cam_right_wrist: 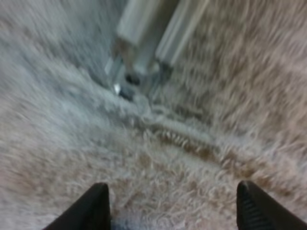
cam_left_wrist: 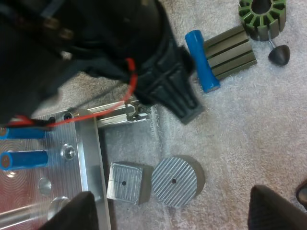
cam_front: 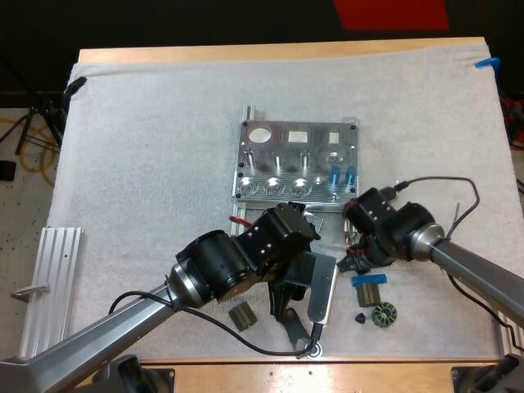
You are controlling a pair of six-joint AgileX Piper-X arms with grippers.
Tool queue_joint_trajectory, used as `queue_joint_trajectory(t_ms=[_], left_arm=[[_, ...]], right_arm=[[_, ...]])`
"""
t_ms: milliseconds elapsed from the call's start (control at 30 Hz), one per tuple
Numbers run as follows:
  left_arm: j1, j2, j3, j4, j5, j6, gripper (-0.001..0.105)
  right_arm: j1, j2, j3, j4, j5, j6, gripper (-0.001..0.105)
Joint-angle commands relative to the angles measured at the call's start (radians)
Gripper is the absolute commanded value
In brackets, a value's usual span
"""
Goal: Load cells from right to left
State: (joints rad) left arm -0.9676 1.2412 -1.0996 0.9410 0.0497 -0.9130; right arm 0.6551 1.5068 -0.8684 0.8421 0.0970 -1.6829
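Hovering by the metal fixture [cam_front: 299, 160]
Left hand [cam_left_wrist: 178, 211] and right hand [cam_right_wrist: 172, 208] are both gaping apart, gripping nothing; two blue cylinders [cam_front: 334, 174] are standing in it.

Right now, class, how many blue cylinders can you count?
3. Two blue cylinders sit side by side at the metal fixture's right end; a third lies on the mat beside a ribbed block. More may lie hidden.

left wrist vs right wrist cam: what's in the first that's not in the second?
Left wrist: fixture with two blue cylinders seated, a loose blue cylinder, green toothed ring, square block, ridged disc, and the right pincer by the rail. Right wrist: a close look at a rail's end, likely the same one. Both: white mat; left pincer and right pincer each open.
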Motion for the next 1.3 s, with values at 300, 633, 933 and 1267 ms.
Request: queue_joint_trajectory(t_ms=[300,633,933,1267], left_arm=[[-0.003,-0.009,-0.007,0.003,-0.01,-0.053,0.064],[-0.003,-0.009,-0.003,-0.005,0.045,-0.053,0.064],[0.0,-0.009,0.009,-0.035,0.045,-0.078,0.064],[0.0,-0.009,0.037,-0.055,0.045,-0.1,0.064]], right_arm=[[-0.114,-0.235,-0.049,0.21,-0.003,-0.116,0.056],[-0.221,-0.49,-0.049,0.318,-0.188,-0.136,0.056],[-0.221,-0.571,0.017,0.389,-0.033,-0.148,0.056],[-0.221,-0.568,0.224,0.182,-0.034,-0.014,0.056]])
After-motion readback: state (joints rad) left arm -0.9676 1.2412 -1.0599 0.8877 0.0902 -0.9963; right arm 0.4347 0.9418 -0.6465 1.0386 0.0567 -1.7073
